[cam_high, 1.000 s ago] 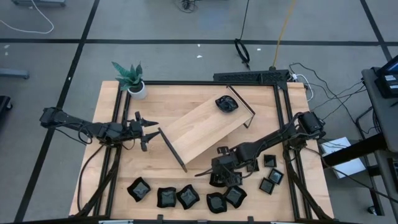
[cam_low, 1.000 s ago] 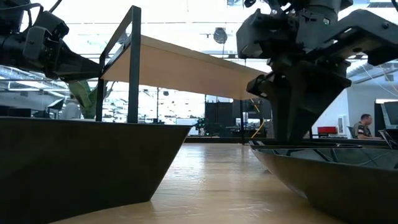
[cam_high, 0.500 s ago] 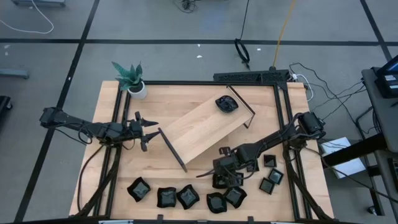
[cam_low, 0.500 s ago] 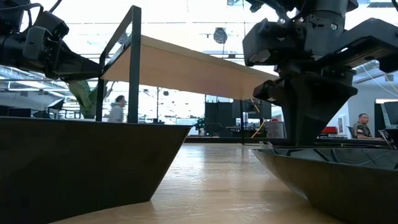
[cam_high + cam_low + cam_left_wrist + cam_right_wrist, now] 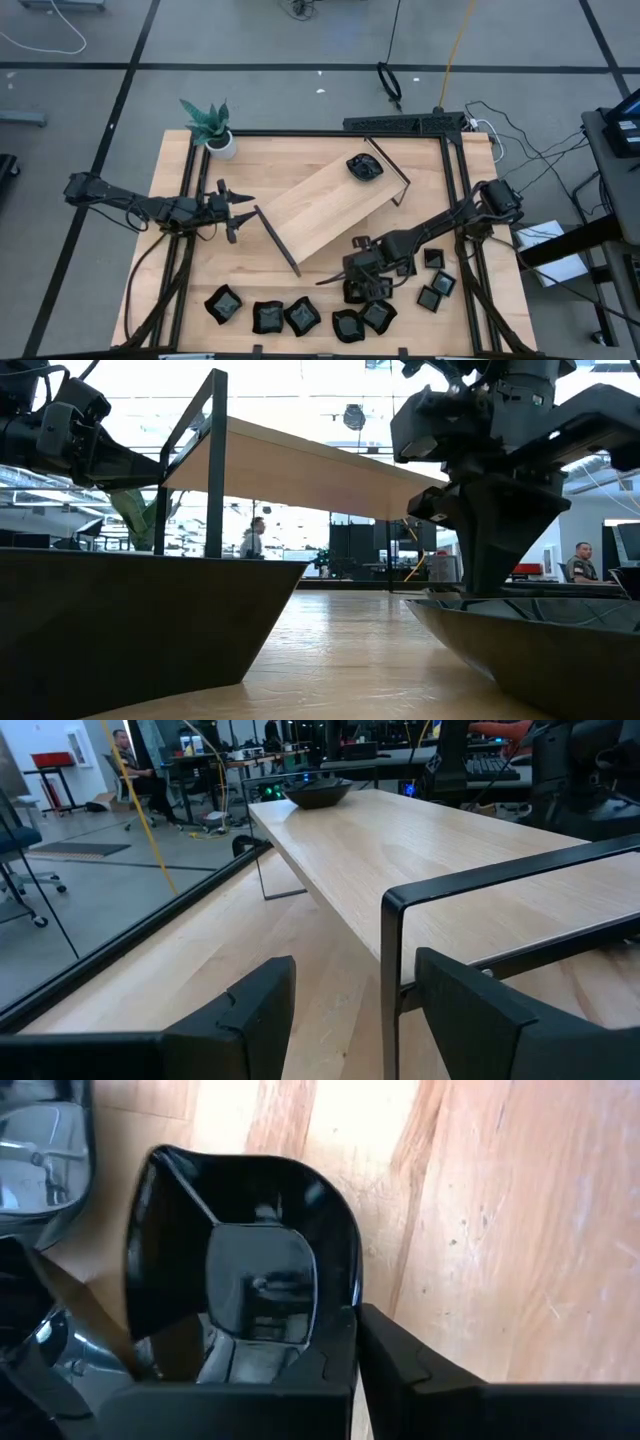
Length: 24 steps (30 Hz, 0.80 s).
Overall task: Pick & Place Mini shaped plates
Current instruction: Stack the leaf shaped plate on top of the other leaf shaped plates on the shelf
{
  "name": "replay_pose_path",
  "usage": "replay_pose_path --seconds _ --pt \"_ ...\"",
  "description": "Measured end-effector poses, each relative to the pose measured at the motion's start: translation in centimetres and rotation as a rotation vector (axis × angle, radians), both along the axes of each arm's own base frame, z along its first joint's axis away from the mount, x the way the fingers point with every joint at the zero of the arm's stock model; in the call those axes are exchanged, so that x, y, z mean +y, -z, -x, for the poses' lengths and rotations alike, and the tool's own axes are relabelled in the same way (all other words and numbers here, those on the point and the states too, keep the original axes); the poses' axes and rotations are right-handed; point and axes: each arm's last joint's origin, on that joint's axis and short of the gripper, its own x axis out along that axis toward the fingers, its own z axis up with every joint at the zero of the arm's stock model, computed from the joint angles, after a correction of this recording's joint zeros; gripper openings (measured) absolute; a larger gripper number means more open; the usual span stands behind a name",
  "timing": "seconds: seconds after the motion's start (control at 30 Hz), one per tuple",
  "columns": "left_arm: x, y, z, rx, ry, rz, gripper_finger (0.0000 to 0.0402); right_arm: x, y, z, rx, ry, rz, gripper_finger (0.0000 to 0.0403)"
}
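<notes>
Left gripper (image 5: 238, 212): middle left, fingers half open, holding nothing, beside the pale wooden tray with black end rails (image 5: 330, 208).
Tray: one small glossy black dish (image 5: 364, 166) lay at its upper right end.
Right gripper (image 5: 362, 290): lower middle, fingers pinching a small black square dish (image 5: 245, 1270).
Other black dishes (image 5: 285, 316): along the bottom.

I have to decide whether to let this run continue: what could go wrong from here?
The right gripper pinches only one rim of a glossy plate, so it may slip or tilt when lifted. Neighbouring plates lie crowded beside it and could get knocked. The plate must also clear the tray's black end rail.
</notes>
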Motion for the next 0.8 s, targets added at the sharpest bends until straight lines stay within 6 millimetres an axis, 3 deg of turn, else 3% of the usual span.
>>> replay_pose_path --seconds 0.2,0.6,0.8 --pt "0.0 0.0 0.0 0.0 0.0 0.0 0.0209 0.1 -2.1 0.5 -0.06 -0.009 -0.02 0.0" --pt "0.0 0.0 0.0 0.0 0.0 0.0 0.0209 0.1 -9.5 2.9 -0.313 0.008 -0.139 0.0" --pt "0.0 0.0 0.0 0.0 0.0 0.0 0.0209 -1.5 -13.7 4.0 -0.529 0.215 -0.168 0.0"
